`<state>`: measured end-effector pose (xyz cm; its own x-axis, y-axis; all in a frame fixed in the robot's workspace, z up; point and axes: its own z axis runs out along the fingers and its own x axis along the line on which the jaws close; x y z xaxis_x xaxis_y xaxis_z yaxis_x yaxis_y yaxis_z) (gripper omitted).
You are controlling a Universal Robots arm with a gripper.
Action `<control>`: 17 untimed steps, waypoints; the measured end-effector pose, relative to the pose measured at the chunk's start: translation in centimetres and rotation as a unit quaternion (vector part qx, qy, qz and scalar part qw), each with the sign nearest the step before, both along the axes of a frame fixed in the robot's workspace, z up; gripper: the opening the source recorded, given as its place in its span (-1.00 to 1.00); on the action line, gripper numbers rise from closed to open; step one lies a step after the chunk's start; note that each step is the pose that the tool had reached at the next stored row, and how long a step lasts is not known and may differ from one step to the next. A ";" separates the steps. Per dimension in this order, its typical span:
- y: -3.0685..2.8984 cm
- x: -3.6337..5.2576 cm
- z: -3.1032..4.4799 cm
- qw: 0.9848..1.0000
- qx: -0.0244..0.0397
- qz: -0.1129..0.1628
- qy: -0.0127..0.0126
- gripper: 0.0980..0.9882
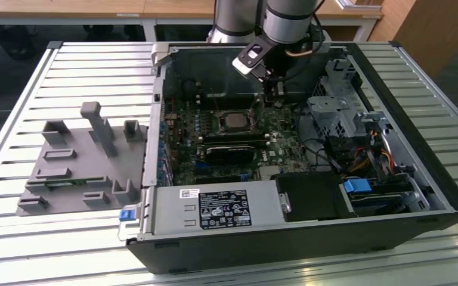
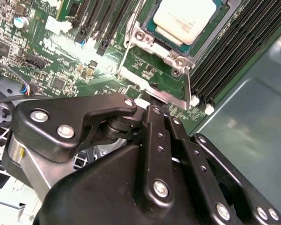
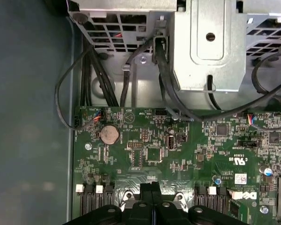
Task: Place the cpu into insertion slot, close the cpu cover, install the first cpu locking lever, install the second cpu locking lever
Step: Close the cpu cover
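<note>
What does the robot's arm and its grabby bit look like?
The arm is a fat silvery-grey tube with a dark ring, and a small black box sits at its wrist. The end effector is black: flat jointed bars pinned with shiny silver screws.

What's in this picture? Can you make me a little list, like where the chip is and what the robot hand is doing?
place: open computer case on a slatted table
cpu: seated on the green motherboard, pale top up
cpu cover: appears down, framing the chip
gripper: shut, tips low over the board beside the cpu
beside the case: grey holder block
</note>
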<state>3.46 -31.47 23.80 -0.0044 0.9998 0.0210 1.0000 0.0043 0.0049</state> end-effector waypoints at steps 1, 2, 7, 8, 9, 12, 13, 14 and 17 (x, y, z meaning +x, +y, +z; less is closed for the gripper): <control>0.00 -0.10 -0.03 1.000 0.000 0.000 0.000 -0.98; 0.00 -0.20 -0.06 1.000 0.000 0.000 0.000 -0.98; 0.00 -0.74 -0.15 1.000 0.000 0.000 0.000 -0.98; 0.00 -0.86 -0.16 1.000 0.000 0.000 0.000 -0.98; 0.00 -0.98 -0.17 1.000 0.000 0.000 0.000 -0.98; 0.00 -1.34 -0.20 1.000 0.000 0.000 0.000 -0.98; 0.00 -1.48 -0.21 1.000 0.000 0.000 0.000 -0.98; 0.00 -1.61 -0.22 1.000 0.000 0.000 0.000 -0.98; 0.00 -1.99 -0.26 1.000 0.000 0.000 0.000 -0.98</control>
